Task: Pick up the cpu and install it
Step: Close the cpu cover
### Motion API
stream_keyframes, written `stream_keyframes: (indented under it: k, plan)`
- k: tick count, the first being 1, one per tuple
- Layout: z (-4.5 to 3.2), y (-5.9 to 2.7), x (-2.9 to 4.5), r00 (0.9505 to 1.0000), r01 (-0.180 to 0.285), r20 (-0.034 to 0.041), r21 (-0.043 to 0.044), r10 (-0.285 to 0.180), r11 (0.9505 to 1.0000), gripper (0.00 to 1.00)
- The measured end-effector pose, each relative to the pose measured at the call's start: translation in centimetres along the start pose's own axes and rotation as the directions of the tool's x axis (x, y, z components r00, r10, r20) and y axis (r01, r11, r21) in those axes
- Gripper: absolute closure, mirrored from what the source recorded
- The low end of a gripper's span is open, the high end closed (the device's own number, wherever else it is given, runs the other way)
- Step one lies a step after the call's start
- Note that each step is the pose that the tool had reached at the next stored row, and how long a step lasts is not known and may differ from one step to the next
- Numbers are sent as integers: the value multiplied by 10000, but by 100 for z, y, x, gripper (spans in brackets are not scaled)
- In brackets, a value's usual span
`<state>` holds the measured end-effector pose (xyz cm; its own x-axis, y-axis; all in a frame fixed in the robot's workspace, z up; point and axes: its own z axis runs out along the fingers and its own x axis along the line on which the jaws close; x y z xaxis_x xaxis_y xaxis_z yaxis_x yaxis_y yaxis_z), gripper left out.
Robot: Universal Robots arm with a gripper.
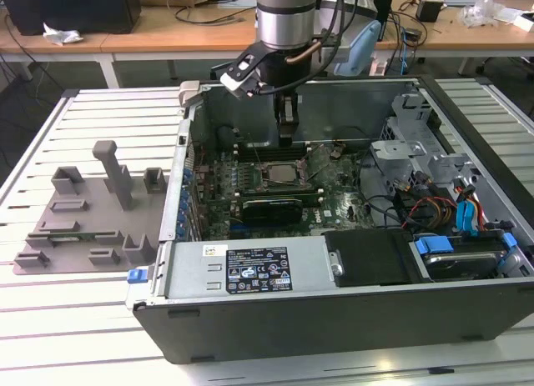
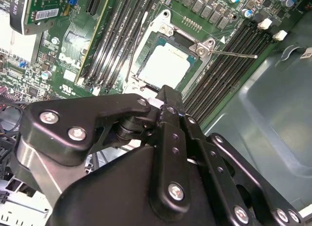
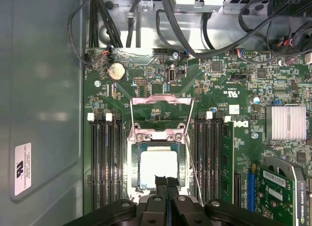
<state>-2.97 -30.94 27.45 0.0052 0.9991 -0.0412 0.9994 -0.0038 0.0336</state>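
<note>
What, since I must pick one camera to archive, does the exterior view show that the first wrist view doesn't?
Exterior view: the grey fixture tray on the slatted table, and the power supply. First wrist view: the coin battery and the opened load plate. Both: the cpu lying in its socket, with the shut claw over it.

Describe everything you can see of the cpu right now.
The cpu is a thin, flat square with a silvery-white metal top. It lies level inside the socket on the motherboard, with the load frame swung open. The shut pincer hovers at one edge; whether it touches cannot be told.
</note>
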Motion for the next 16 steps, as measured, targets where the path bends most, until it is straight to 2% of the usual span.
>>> stream_keyframes:
  k: [9,16]
  plan:
    - [-6,7,0,10000,1,1,0,-1,10000,89]
    - [4,302,1,10000,0,0,13,0,10000,89]
